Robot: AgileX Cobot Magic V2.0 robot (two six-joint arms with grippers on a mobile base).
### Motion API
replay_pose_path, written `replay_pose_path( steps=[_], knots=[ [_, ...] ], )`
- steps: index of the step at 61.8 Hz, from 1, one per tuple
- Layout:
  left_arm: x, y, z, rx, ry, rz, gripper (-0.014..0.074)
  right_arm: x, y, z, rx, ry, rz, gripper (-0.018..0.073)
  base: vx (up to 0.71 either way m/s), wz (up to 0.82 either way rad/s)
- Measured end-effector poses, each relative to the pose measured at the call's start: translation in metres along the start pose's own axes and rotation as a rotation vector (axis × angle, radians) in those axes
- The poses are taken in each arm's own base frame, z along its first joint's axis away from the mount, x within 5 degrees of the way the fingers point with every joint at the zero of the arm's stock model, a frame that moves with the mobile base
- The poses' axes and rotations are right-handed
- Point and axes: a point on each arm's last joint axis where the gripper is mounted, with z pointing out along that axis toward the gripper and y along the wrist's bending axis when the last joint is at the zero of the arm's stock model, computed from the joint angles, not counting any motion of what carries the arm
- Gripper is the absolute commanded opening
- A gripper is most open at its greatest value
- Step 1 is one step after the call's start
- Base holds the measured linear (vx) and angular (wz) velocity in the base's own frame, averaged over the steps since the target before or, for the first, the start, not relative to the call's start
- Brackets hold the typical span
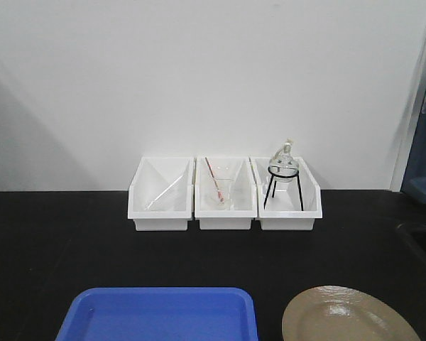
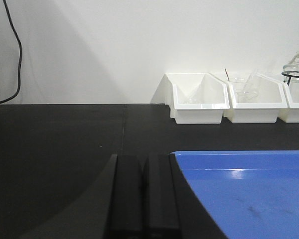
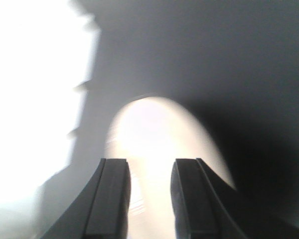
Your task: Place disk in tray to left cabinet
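The blue tray [image 1: 160, 312] lies on the black counter at the front edge, left of centre. The tan disk [image 1: 348, 316] lies flat on the counter just to its right, apart from it. Neither gripper shows in the front view. In the left wrist view my left gripper [image 2: 143, 164] is shut and empty, well above the counter beside the tray's [image 2: 249, 189] left edge. In the blurred, overexposed right wrist view my right gripper [image 3: 150, 164] is open, with the disk [image 3: 154, 129] showing between and beyond its fingers. The left cabinet is out of view.
Three white bins [image 1: 224, 193] stand in a row against the white wall; the middle one holds a beaker with a rod, the right one a glass flask on a black stand [image 1: 284, 177]. A dark recess [image 1: 420, 241] lies at the counter's right edge. A black cable [image 2: 15, 55] hangs at the left.
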Motion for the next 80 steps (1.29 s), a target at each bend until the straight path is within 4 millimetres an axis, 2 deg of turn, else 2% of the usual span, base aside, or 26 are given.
replay_pose_path(
  steps=[7,16,23,30,37,57,72,80],
  knots=[
    [0.0,0.0,0.0,0.0,0.0,0.0,-0.0004,-0.003,-0.002,0.014,-0.109,0.092,-0.088,0.03,0.0,0.0],
    [0.0,0.0,0.0,0.0,0.0,0.0,-0.0004,-0.005,-0.011,0.021,-0.091,0.142,-0.251,0.0343,0.0,0.0],
    [0.0,0.0,0.0,0.0,0.0,0.0,-0.0004,-0.007,-0.014,0.021,-0.053,0.139,-0.346,0.0422,0.0,0.0],
    [0.0,0.0,0.0,0.0,0.0,0.0,-0.0004,-0.007,-0.016,0.021,-0.032,0.136,-0.38,0.0526,0.0,0.0],
    [0.0,0.0,0.0,0.0,0.0,0.0,-0.0004,-0.007,-0.017,0.021,-0.023,0.141,-0.39,0.0592,0.0,0.0],
    [0.0,0.0,0.0,0.0,0.0,0.0,-0.0004,-0.006,-0.026,0.023,0.041,0.176,-0.431,0.0588,0.0,0.0],
    [0.0,0.0,0.0,0.0,0.0,0.0,-0.0004,0.008,-0.046,0.057,0.008,0.323,-0.378,0.0588,0.0,0.0],
    [0.0,0.0,0.0,0.0,0.0,0.0,-0.0004,0.009,-0.052,0.064,0.001,0.334,-0.351,0.0588,0.0,0.0]
  ],
)
